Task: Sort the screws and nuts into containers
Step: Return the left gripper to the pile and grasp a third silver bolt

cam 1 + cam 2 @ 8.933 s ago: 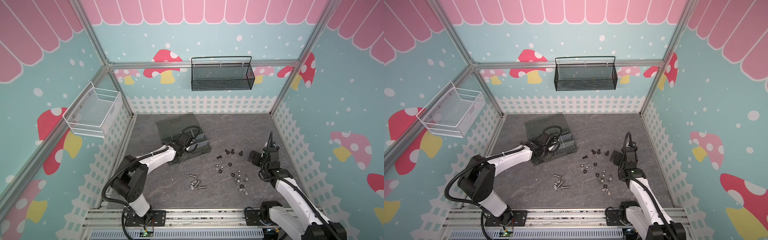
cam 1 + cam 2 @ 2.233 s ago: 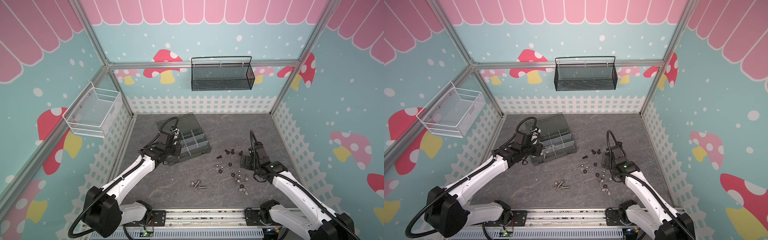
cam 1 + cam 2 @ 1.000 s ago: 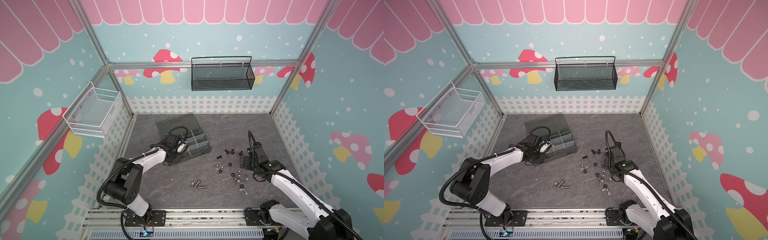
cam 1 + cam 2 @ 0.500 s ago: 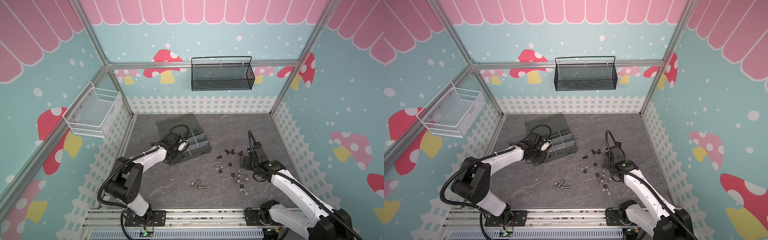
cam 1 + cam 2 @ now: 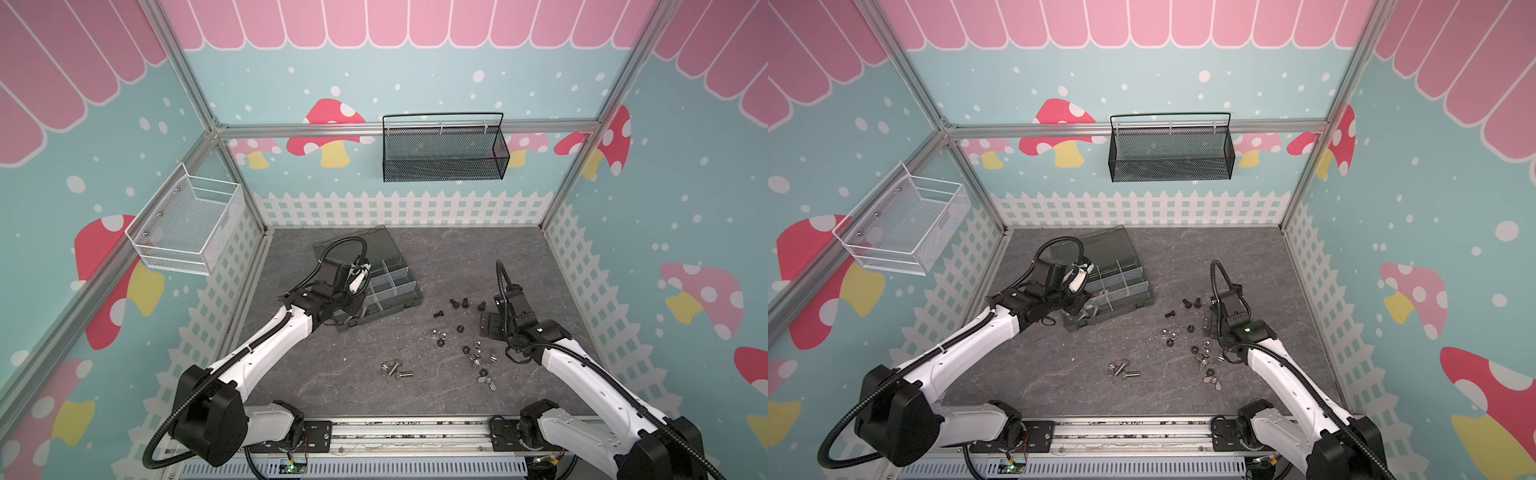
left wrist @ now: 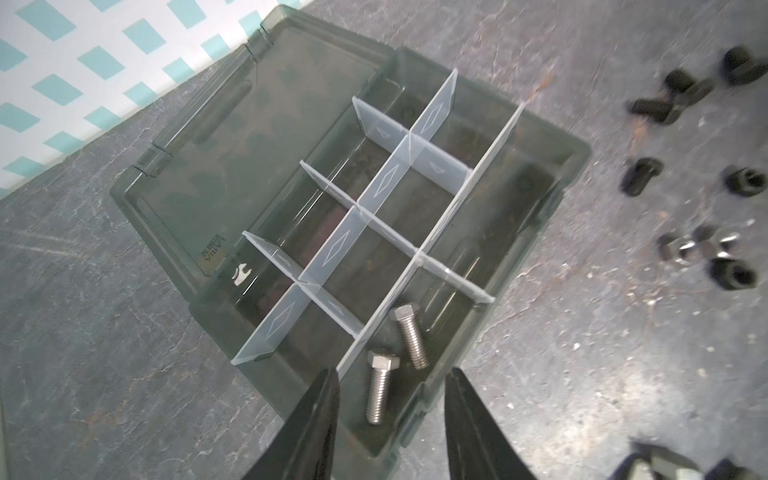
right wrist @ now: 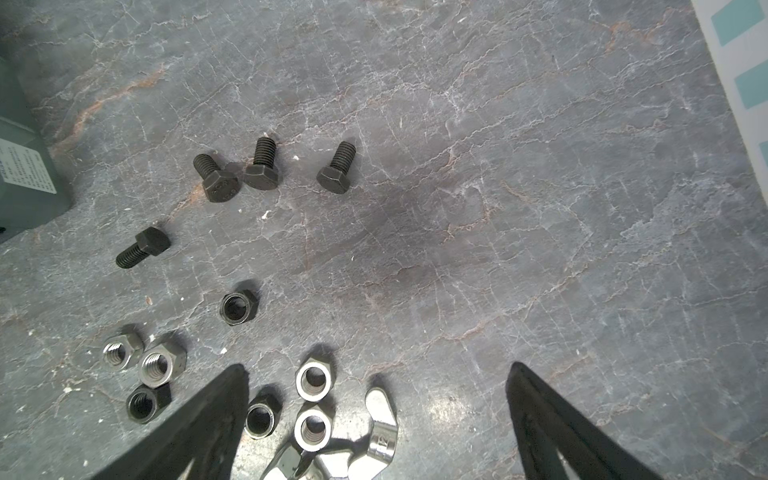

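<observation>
Left wrist view: two silver screws [image 6: 411, 338] lie in one end container [image 6: 446, 324], seemingly; all jaws apart.

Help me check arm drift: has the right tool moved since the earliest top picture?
Yes. In a top view the right tool shifted left, closing on the rightmost black screw.

Smoky dark-grey translucent plastic organizer box [image 6: 575, 156], hinged lid [image 6: 249, 137]: two lines of small pale lettering, seen inverted, too fine to read. Beside it is a white spanner-shaped symbol [image 6: 242, 274]. Box outer wall: white printed label [image 7: 25, 170], print illegible. Clear plastic dividers [image 6: 336, 249]: embossed diamond outlines. Silver wing nut [image 7: 381, 438]: stamped mark resembling "12", reading uncertain.
</observation>
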Robot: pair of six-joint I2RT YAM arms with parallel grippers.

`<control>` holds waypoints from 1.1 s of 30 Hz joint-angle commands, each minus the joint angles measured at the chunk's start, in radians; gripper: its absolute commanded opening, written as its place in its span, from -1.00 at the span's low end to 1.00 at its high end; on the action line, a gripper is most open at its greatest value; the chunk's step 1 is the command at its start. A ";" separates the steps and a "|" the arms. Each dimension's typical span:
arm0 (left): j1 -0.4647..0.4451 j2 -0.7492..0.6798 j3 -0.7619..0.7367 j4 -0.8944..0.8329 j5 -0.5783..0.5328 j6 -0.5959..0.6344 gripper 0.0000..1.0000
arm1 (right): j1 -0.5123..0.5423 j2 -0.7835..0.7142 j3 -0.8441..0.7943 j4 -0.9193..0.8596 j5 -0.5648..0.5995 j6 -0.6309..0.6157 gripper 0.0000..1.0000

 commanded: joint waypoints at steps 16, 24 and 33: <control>-0.384 -0.306 -0.299 0.000 -0.184 -0.775 0.07 | 0.008 -0.010 0.014 -0.010 -0.010 0.003 0.96; -0.586 -0.286 -0.355 -0.043 -0.302 -0.963 0.29 | 0.007 -0.043 0.007 -0.008 -0.010 0.009 0.96; -0.705 -0.129 -0.292 -0.091 -0.315 -0.993 0.41 | 0.008 -0.034 0.006 -0.008 -0.006 0.009 0.96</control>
